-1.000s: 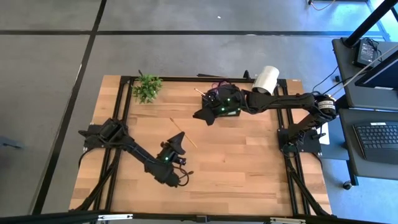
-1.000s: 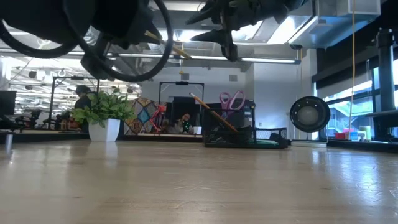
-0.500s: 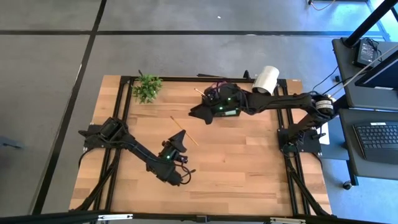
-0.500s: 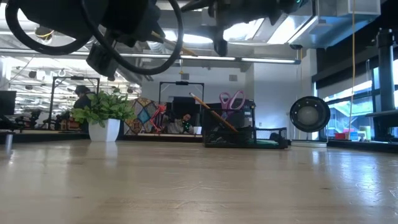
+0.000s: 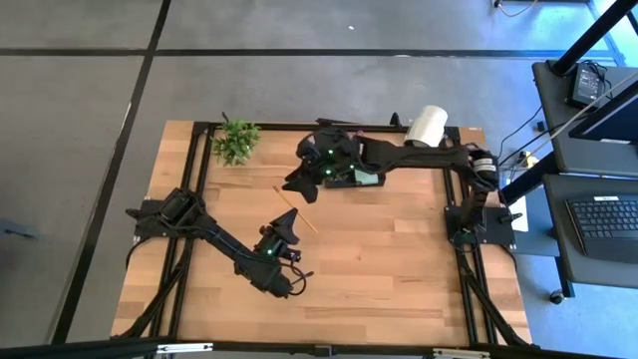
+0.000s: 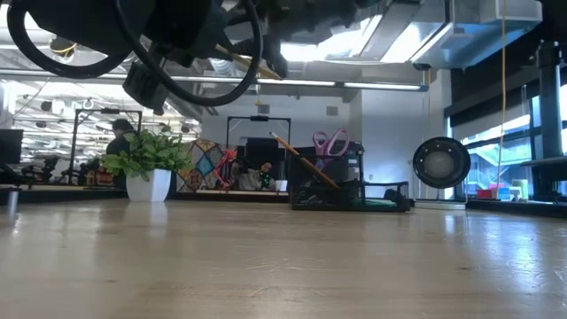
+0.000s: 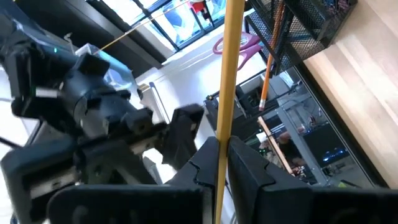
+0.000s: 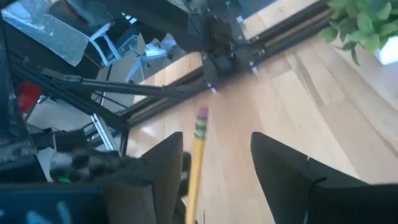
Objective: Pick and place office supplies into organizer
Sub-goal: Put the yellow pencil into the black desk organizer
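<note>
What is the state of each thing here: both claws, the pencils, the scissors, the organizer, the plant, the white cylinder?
left claw: shut on the yellow pencil, raised.
right claw: open, at that pencil's eraser end.
yellow pencil: held in the air.
organizer: upright, partly filled.
scissors: standing in it, handles up.
orange pencil: leaning in it.
plant: upright.
white cylinder: on its side.

Glossy wooden table, glossy pencil
</note>
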Motion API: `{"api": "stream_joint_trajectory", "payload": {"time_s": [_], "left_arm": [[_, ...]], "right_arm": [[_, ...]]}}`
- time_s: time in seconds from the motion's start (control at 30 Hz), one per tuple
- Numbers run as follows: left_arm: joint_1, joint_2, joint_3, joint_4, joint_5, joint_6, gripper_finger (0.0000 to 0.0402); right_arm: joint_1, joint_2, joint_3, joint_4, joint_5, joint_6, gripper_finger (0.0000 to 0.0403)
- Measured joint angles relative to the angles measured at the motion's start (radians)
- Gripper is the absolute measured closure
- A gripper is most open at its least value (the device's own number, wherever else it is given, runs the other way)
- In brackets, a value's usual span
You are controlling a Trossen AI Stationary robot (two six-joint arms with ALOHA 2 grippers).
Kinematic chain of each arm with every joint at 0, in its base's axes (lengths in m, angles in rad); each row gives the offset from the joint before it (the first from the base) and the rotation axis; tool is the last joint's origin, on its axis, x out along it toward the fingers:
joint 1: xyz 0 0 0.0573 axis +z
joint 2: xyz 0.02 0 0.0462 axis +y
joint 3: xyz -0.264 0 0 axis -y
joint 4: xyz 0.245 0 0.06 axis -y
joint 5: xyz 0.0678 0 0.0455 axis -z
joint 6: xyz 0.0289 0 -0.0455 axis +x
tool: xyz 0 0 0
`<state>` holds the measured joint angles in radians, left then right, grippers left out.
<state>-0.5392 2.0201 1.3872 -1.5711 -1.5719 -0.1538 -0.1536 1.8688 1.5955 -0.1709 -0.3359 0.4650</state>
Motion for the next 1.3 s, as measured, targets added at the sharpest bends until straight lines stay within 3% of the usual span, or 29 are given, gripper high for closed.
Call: {"api": "stream_joint_trajectory", "payload": {"time_s": [0.23, 0.67, 0.8, 1.3], "left_arm": [[0.000, 0.000, 0.000, 0.000, 0.000, 0.000, 0.0382], [0.000, 0.000, 0.000, 0.000, 0.000, 0.001, 0.0382], [0.001, 0.000, 0.000, 0.000, 0.001, 0.000, 0.0382], [0.012, 0.000, 0.000, 0.000, 0.001, 0.022, 0.0382]], "right_arm": [[0.007, 0.056, 0.103, -0.051, -0.002, -0.025, 0.0210], [0.024, 0.069, 0.101, -0.032, -0.024, -0.030, 0.0210], [0.038, 0.075, 0.100, -0.034, 0.027, -0.069, 0.0210], [0.040, 0.075, 0.099, -0.036, 0.029, -0.067, 0.0210]]}}
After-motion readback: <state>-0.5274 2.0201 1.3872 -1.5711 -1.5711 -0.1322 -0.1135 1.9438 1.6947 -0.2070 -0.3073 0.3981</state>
